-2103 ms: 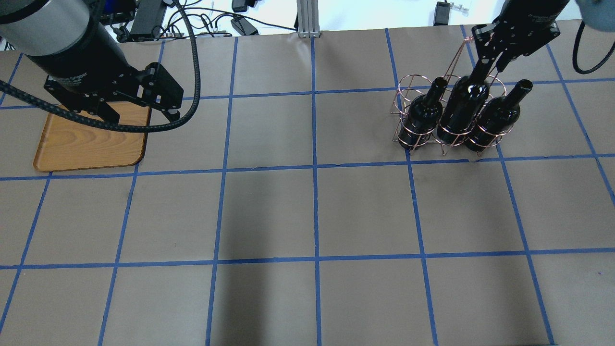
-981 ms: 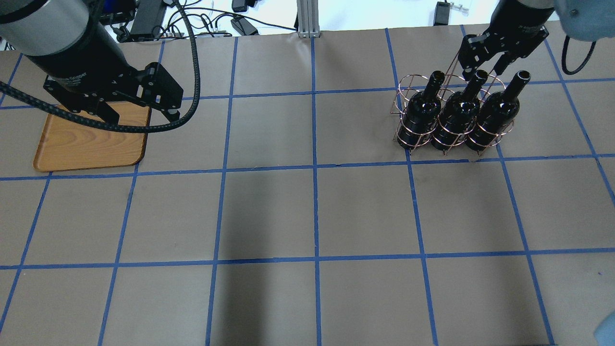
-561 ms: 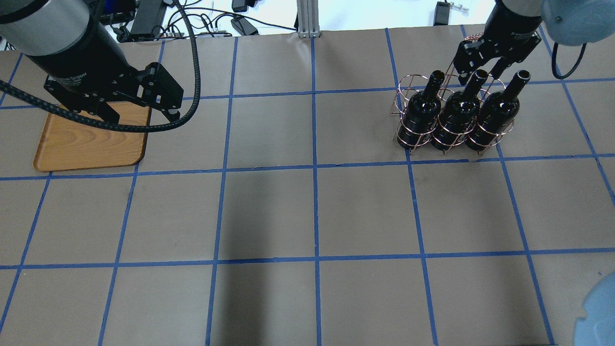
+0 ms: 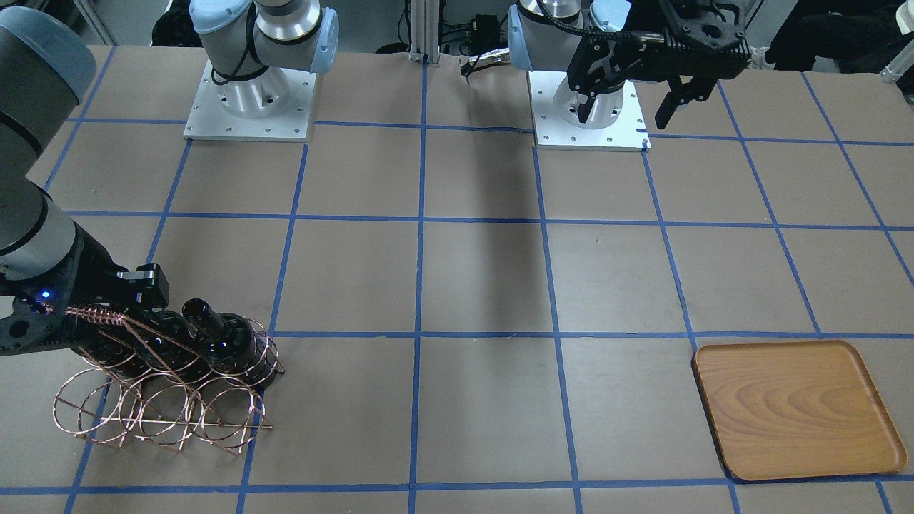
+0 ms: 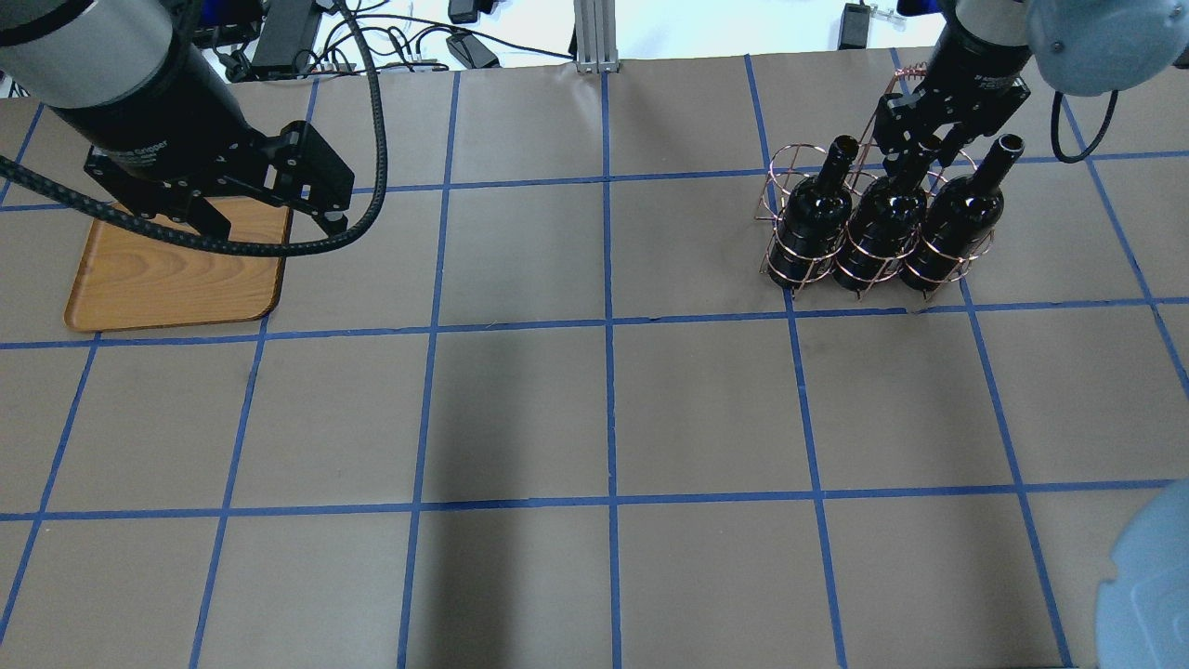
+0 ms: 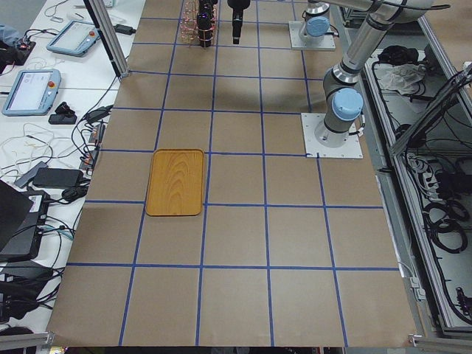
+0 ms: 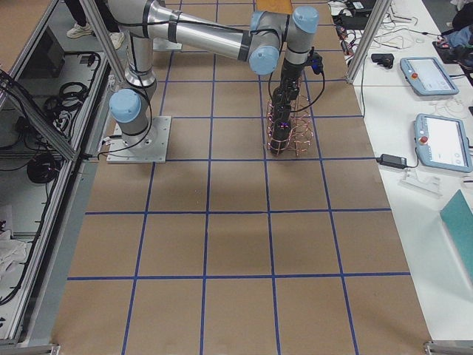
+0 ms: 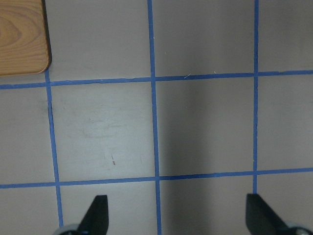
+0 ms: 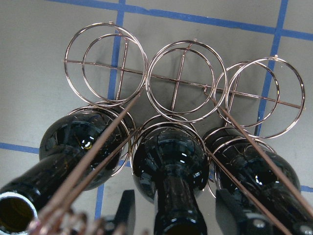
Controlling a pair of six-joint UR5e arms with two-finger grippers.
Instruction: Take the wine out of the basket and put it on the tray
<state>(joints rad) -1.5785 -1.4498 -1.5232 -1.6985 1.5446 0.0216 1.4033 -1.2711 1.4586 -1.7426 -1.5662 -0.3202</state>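
Three near-black wine bottles stand in the copper wire basket [image 5: 788, 167] at the far right of the table. My right gripper [image 5: 915, 153] is open, one finger on each side of the middle bottle's [image 5: 878, 223] neck. In the right wrist view the fingers [image 9: 124, 210] flank that neck [image 9: 176, 205] with small gaps, and the basket's [image 9: 181, 73] back rings are empty. The wooden tray [image 5: 176, 279] lies at the far left. My left gripper [image 5: 274, 223] is open and empty, hovering over bare table away from the tray.
The left bottle [image 5: 817, 209] and the right bottle [image 5: 961, 218] stand close against the middle one. The basket's handle bar [image 4: 96, 314] leans beside the right gripper. Blue tape lines grid the brown table. Cables and boxes lie beyond its far edge.
The middle bottle, earlier raised in my right gripper, is back down in the basket. The right gripper has come lower around its neck. The left arm has not moved.
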